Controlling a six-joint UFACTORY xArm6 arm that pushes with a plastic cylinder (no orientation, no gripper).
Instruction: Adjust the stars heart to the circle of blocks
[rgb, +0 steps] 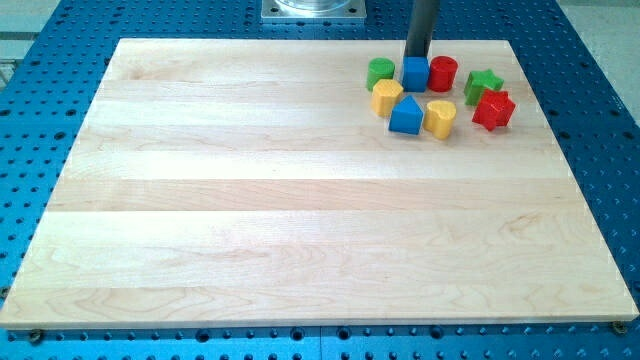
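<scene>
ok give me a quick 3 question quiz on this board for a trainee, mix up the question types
1. True or false: all the blocks sit near the view's top right of the wooden board.
2. Which block is nearest my tip? A) blue cube B) red star C) yellow heart
3. Fill in: the green star and the red star sit to the view's ____ of the other six blocks.

Key
1. True.
2. A; the tip's very end is hidden behind the blue cube, between the green cylinder and red cylinder.
3. Right.
</scene>
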